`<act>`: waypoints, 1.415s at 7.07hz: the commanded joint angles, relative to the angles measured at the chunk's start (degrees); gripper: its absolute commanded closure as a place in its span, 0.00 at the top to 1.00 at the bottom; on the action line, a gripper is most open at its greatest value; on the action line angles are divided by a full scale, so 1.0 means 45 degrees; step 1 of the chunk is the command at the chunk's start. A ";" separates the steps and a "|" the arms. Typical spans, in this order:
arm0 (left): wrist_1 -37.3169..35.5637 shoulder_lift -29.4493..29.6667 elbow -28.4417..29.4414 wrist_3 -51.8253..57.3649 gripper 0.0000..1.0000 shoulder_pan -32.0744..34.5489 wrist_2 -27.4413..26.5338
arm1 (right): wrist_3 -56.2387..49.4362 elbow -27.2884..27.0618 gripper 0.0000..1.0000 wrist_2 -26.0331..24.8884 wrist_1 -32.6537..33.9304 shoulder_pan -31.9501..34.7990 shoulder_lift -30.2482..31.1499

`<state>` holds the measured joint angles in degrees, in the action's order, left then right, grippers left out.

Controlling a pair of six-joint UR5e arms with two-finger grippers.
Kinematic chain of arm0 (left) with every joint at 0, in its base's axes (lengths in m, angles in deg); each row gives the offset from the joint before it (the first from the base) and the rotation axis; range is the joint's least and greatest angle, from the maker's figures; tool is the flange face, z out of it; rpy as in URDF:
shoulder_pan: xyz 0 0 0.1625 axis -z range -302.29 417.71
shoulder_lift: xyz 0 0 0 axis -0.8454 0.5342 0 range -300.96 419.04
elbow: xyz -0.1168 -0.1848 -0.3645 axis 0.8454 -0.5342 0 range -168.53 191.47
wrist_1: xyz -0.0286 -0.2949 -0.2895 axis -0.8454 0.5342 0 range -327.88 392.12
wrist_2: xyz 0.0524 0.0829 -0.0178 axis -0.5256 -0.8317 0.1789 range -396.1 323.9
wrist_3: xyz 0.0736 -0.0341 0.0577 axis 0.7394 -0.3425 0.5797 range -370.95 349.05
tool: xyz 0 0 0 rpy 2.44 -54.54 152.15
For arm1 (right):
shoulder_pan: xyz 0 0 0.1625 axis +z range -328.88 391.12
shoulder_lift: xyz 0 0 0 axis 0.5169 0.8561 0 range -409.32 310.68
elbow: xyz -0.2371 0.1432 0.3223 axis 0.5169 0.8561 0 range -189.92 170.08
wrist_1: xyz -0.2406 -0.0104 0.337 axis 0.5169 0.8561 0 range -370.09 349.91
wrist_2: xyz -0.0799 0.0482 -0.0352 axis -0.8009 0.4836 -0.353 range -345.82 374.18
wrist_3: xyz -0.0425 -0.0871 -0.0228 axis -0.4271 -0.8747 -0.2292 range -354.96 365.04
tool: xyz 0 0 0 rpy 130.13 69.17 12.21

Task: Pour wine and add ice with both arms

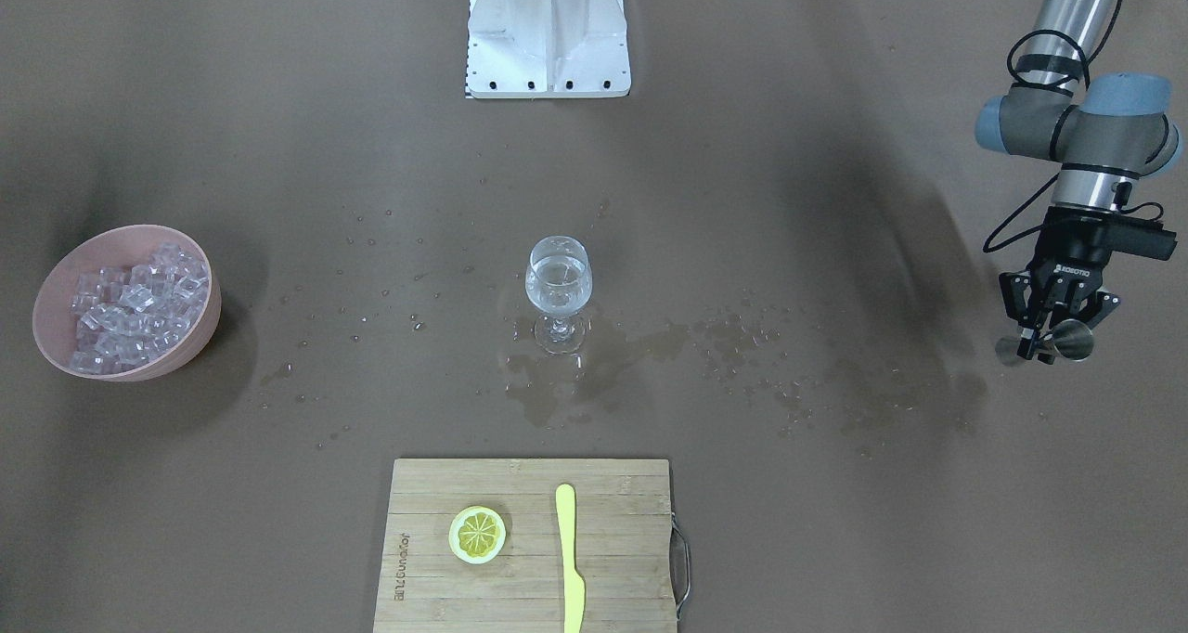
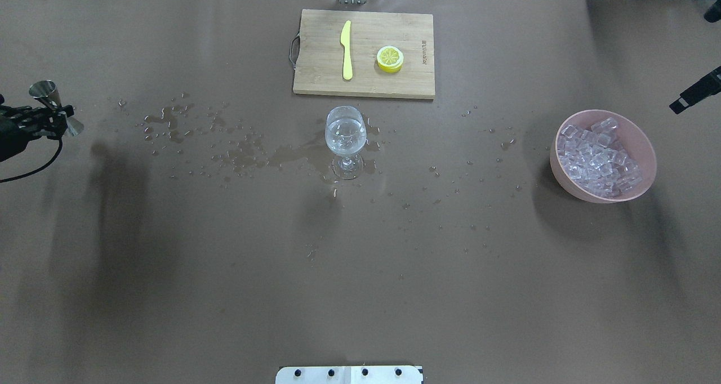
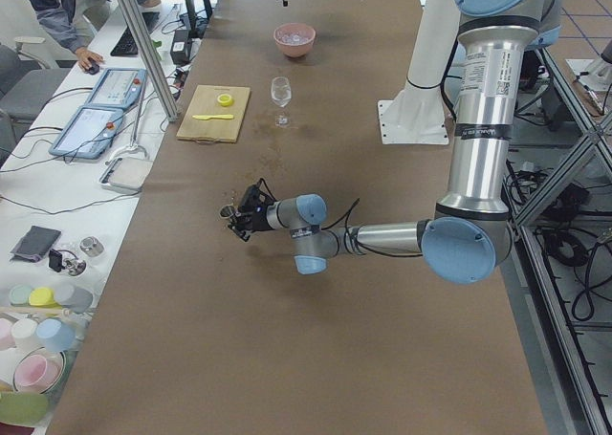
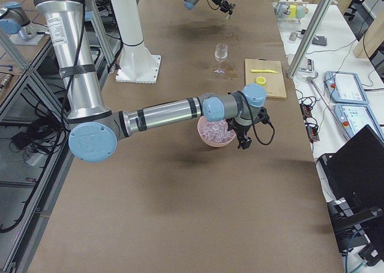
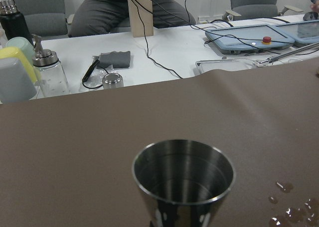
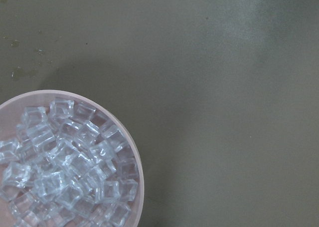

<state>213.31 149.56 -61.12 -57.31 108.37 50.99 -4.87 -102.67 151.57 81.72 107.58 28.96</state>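
Note:
A wine glass [image 1: 558, 285] stands mid-table with a little clear wine [image 2: 346, 135] in its bowl. My left gripper [image 1: 1053, 331] is at the table's left end, far from the glass, shut on a steel jigger [image 2: 48, 99]. The left wrist view shows the jigger's open cup [image 5: 183, 179] with no liquid visible inside. The ice [image 1: 135, 303] fills a pink bowl [image 2: 642, 142] at the table's right end. My right gripper [image 4: 244, 140] hangs beside the bowl's outer edge. Only a black part of it shows in the overhead view [image 2: 695, 91], and I cannot tell whether it is open or shut. Its wrist view shows the ice [image 6: 65, 172] below.
A wooden cutting board [image 1: 613, 559] with a lemon slice [image 1: 478, 534] and a yellow knife [image 1: 569, 559] lies on the operators' side of the glass. Spilled drops and puddles [image 2: 236, 153] spread from the glass toward the left gripper. The white mounting block [image 1: 548, 34] stands at the robot's side.

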 commanded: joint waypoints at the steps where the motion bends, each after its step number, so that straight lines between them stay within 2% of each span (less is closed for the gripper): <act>1: 0.0632 -0.0602 0.0210 0.0028 0.00 0.0011 0.0355 | -0.0024 -0.0149 1.00 -0.0083 0.0008 -0.0017 -0.0013; 3: 0.0633 -0.0681 0.0211 0.0028 0.00 -0.0008 0.0316 | -0.0004 -0.0227 1.00 -0.0083 -0.0011 0.0002 -0.0013; 4: 0.0671 -0.0680 0.0211 0.0028 0.08 -0.0008 0.0316 | -0.0023 -0.0227 1.00 -0.0083 -0.0011 0.0002 -0.0013; 5: 0.0672 -0.0680 0.0192 0.0028 0.41 -0.0027 0.0354 | -0.0004 -0.0247 1.00 -0.0083 -0.0011 0.0002 -0.0032; 6: 0.0942 -0.0680 0.0211 0.0009 0.97 -0.0028 0.0355 | -0.0004 -0.0344 1.00 -0.0083 -0.0011 0.0002 -0.0013; 10: 0.1140 -0.1048 0.0077 0.0009 0.98 -0.0028 0.0703 | -0.0004 -0.0538 1.00 -0.0083 -0.0011 0.0002 -0.0013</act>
<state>218.14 146.06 -60.17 -57.26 108.21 53.02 -4.89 -104.50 151.20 81.67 107.59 28.90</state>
